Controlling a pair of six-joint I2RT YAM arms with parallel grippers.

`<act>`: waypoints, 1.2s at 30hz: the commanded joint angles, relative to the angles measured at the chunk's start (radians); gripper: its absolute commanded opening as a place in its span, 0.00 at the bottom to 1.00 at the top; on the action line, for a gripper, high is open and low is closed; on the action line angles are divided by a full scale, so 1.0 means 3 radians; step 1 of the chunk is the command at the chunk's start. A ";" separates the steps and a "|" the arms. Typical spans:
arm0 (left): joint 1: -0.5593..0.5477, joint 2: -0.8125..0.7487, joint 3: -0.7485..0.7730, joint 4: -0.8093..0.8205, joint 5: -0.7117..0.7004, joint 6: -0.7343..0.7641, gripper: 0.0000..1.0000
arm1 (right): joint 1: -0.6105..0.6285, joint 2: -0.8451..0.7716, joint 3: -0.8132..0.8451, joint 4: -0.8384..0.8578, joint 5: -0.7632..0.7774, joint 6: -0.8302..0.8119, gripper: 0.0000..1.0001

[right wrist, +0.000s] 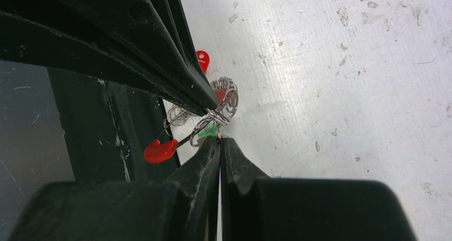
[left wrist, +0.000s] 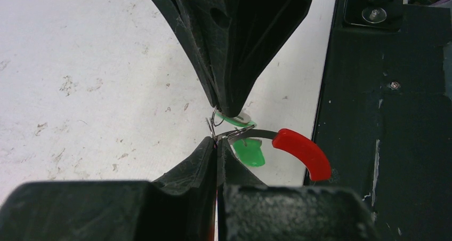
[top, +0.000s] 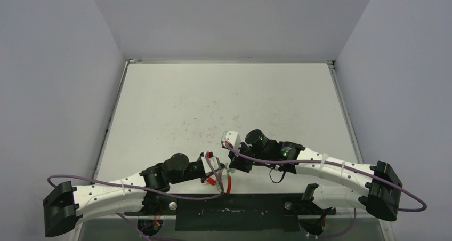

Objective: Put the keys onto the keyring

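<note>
Bench: the scuffed white bench (top: 213,102) is bare across its far part. All the work is bunched at its near edge, between the two arm bases.

Base plate: a flat black metal plate (left wrist: 384,118) runs along that near edge. The meeting point of the arms hangs just beside it.

Left gripper: the left gripper (left wrist: 217,145) is fully closed. Its tips pinch thin metal where the loop's dark wire begins, so it appears to hold the loop steady as an anchor.

Right gripper: the right gripper (right wrist: 219,142) is also fully closed, tip to tip with the left. A green head sits right at its tips, so it seems to be pinching one key to steer it along the wire. The contact is too small to be certain.

Keyring: the keyring (left wrist: 304,153) is a large round loop of thin dark wire with a glossy red sleeve. It is lifted off the bench between the two tips. The red arc hangs toward the plate, leaving the bare end free for threading.

Keys: two small silvery keys (left wrist: 250,153) with bright green plastic heads cluster at the pinch point, touching the wire. One dangles just below it. Whether either is fully threaded cannot be told.
</note>
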 commanded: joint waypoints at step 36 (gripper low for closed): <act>-0.0013 -0.0060 0.0080 0.0216 0.0097 -0.0021 0.00 | 0.0020 0.0148 0.0226 0.0026 0.0220 0.0146 0.00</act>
